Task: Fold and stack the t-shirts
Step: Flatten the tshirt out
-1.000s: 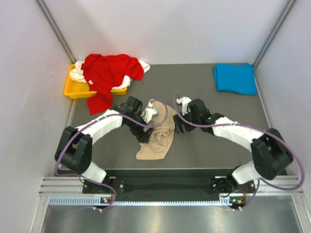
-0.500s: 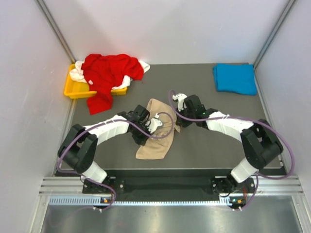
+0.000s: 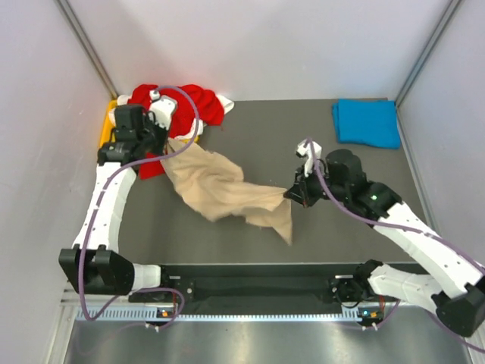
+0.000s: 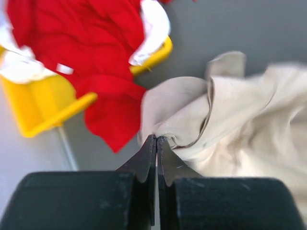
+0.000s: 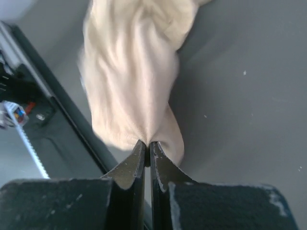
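Two beige t-shirt (image 3: pixel 220 186) edges pinched: left fingers (image 4: pixel 144 165), right fingers (image 5: pixel 130 167).

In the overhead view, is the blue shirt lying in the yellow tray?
No, the blue shirt lies folded in the far right corner, while the yellow tray sits far left.

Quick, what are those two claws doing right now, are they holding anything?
The left gripper is closed, pinching the beige shirt.
The right gripper is closed, pinching the same beige shirt.
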`<state>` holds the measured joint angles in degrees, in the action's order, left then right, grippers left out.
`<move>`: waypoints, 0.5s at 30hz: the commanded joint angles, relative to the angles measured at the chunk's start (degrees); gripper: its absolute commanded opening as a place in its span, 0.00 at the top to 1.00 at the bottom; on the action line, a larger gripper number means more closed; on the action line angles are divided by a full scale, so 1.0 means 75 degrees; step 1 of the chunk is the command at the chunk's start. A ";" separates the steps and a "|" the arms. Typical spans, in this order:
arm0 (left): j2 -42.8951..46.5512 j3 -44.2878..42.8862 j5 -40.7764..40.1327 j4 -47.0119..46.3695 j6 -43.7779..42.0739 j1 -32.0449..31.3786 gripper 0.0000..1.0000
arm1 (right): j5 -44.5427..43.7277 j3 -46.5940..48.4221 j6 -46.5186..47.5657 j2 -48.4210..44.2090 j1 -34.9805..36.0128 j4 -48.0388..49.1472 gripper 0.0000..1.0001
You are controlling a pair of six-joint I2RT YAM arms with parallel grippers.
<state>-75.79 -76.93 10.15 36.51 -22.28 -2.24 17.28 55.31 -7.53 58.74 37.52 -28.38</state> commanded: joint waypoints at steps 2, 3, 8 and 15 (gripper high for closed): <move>0.0226 -0.0886 0.0112 0.0664 -0.0099 0.0240 1.00 | 0.0380 0.0524 -0.0648 -0.0602 -0.0254 -0.0317 1.00; 0.0215 -0.0911 0.0030 0.0524 -0.0088 0.0240 1.00 | 0.0542 0.0501 -0.0741 -0.0532 -0.0453 -0.0259 1.00; -0.0732 -0.1190 0.0531 -0.0953 0.0310 0.0240 1.00 | 0.1295 0.0534 -0.0906 0.1114 -0.2629 0.1005 1.00; -0.4047 -0.3674 -0.0016 -0.1633 0.0955 -0.0344 1.00 | 0.1061 0.2197 -0.1234 0.4960 -0.3747 0.2378 1.00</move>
<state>-99.72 -97.17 11.92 30.94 -18.11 -2.35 25.06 64.86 -14.39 87.74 11.94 -17.78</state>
